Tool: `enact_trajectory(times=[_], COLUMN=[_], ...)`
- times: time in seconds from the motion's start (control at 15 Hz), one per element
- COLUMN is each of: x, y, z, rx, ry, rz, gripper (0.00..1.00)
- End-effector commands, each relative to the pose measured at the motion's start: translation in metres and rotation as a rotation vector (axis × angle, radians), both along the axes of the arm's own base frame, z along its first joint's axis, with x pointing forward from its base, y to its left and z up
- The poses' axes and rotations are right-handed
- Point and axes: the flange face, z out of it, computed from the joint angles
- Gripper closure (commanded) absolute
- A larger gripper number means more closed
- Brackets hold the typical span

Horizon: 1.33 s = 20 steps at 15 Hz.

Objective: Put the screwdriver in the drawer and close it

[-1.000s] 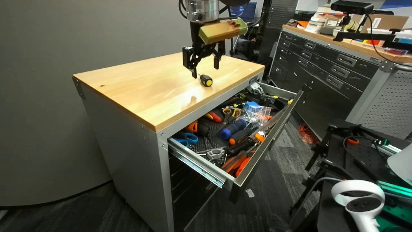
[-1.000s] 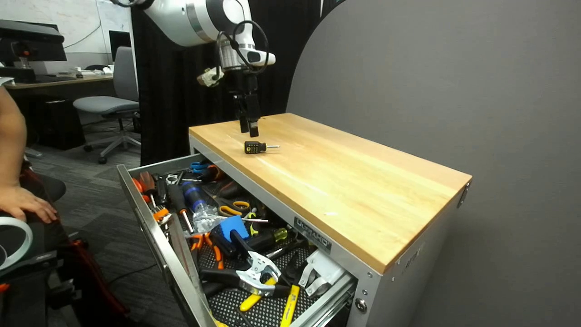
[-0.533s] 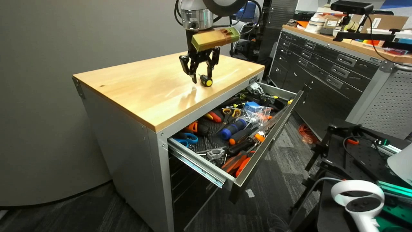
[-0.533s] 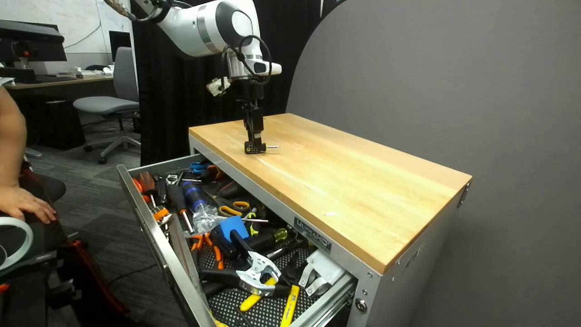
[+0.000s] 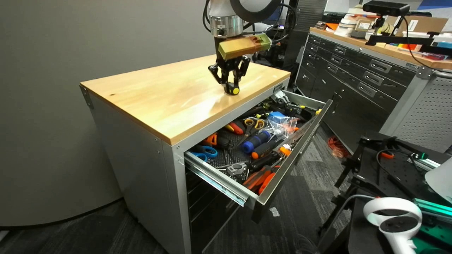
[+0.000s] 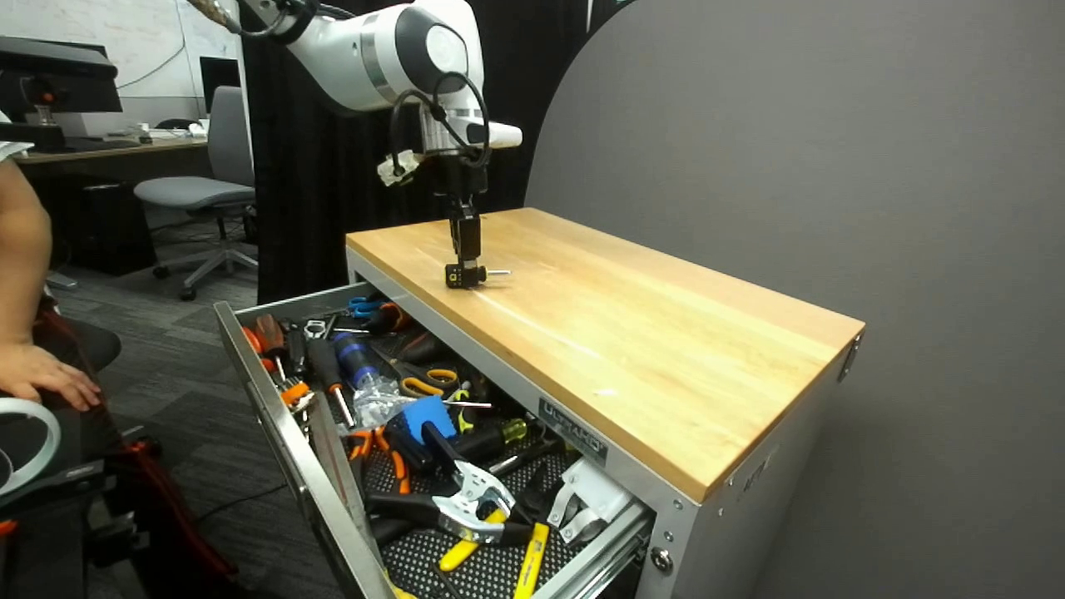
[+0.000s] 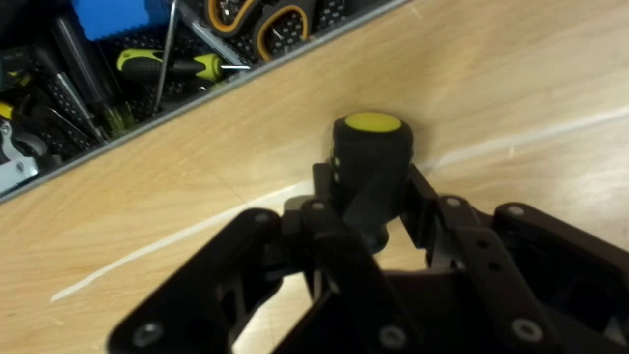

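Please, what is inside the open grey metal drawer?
A thick blue-black handle, a bright blue piece, a silver metal clamp and other tools. What they cover is hidden.

The claw point(image 7: 370, 189) has come down and clamped onto the screwdriver point(image 7: 372, 152), which has shifted slightly.

Grey chair point(image 6: 195, 191), dark tool chest point(image 5: 353, 84)

Both exterior views — from opposite front corners of the cabinet point(image 5: 141, 173), looking obliquely down; shared field: wooden top point(image 6: 632, 333) and drawer point(image 5: 293, 154). Wrist view — close above the wooden top, facing steeply down past the gripper point(image 7: 369, 184).
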Motion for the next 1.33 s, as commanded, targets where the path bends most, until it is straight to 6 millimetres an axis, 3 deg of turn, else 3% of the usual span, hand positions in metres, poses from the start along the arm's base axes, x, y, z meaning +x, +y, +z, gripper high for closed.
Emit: enact_trajectory(times=[0.0,0.13,0.2,0.27,0.4,0.67,0.87,1.07,1.13,1.27], x=[-0.056,-0.089,-0.106,-0.121,-0.148,-0.194,-0.225,-0.250,-0.255,-0.263], y=[-0.010,-0.015,-0.019,-0.022,-0.027,-0.047,-0.065,-0.074,-0.073,-0.072], z=[0.015,0.018,0.017,0.017,0.018,0.026,0.017,-0.008,-0.020,-0.040], rx=[-0.001,-0.002,-0.010,-0.013,0.000,0.050,0.112,0.157,0.158,0.147], ry=[0.086,0.127,0.149,0.167,0.186,0.255,0.349,0.393,0.396,0.379], rz=[0.054,0.058,0.054,0.046,0.041,0.046,0.041,0.008,-0.006,-0.044], gripper=[0.88,0.88,0.74,0.40,0.33,0.01,0.00,0.00,0.25,0.32])
